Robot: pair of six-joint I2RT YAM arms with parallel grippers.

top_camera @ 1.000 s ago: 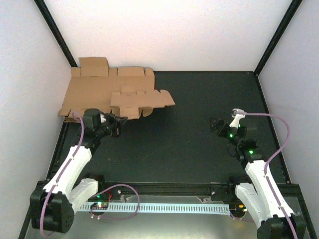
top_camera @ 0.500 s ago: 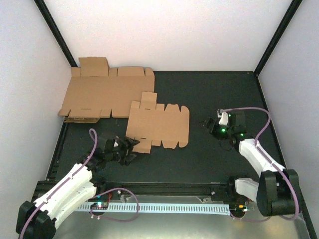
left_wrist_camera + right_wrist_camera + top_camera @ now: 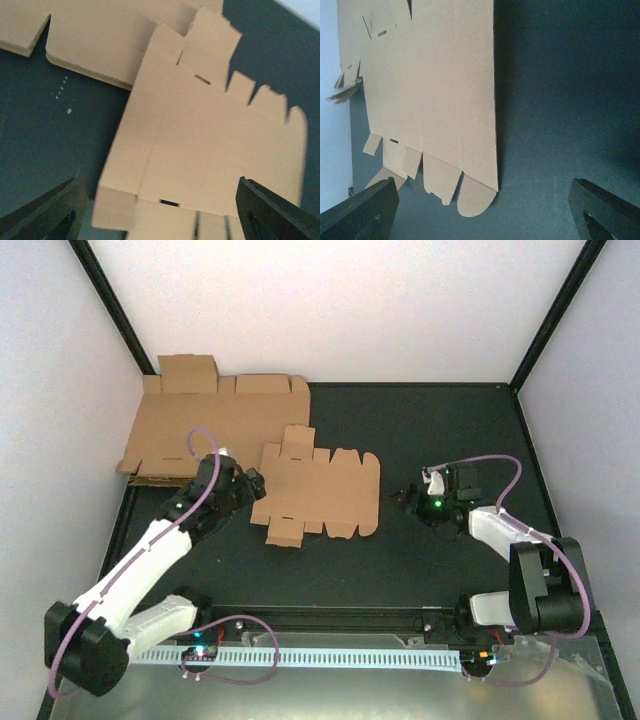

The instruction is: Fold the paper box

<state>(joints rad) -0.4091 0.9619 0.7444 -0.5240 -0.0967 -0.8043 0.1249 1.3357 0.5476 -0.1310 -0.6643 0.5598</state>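
The paper box (image 3: 320, 495) lies flat and unfolded on the dark mat, a brown die-cut piece with flaps and tabs. My left gripper (image 3: 255, 483) hovers at its left edge, open, with nothing between the fingers. In the left wrist view the paper box (image 3: 210, 135) fills the space ahead of the left gripper (image 3: 160, 220). My right gripper (image 3: 408, 498) stands open just right of the box, apart from it. The right wrist view shows the paper box (image 3: 435, 90) with its rounded flaps toward the right gripper (image 3: 485, 215).
Larger flat cardboard sheets (image 3: 200, 425) are stacked in the back left corner against the white wall, and their edge (image 3: 100, 35) shows in the left wrist view. Black frame posts stand at the mat's corners. A pale rail (image 3: 330, 655) runs along the near edge.
The paper box has been pulled off the stack toward the middle and let go. My left gripper opened and moved back to the box's left edge. The right gripper moved left toward the box.
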